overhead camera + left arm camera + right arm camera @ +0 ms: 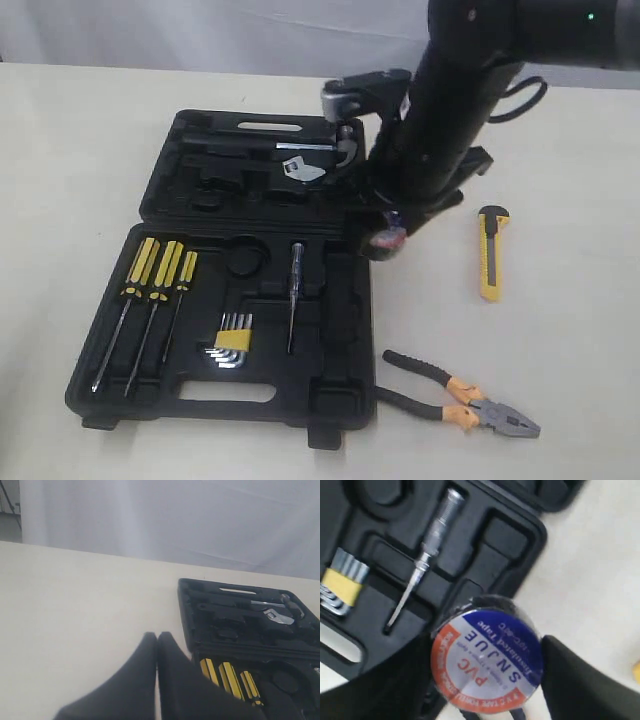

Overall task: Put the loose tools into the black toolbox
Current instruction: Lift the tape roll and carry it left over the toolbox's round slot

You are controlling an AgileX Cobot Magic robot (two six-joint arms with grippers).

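Tape roll [487, 652] sits clamped flat between the fingers of our right gripper [487, 680], over the right edge of the toolbox [340, 400]; we judge its round recess [243, 258] lies further inward, leftward. Our left gripper [156, 652] is closed on nothing

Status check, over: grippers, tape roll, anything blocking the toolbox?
Left gripper shut, empty, beside the black toolbox. Right gripper shut on black tape roll at the toolbox's right edge. Utility knife, pliers loose outside. Nothing seen blocking.
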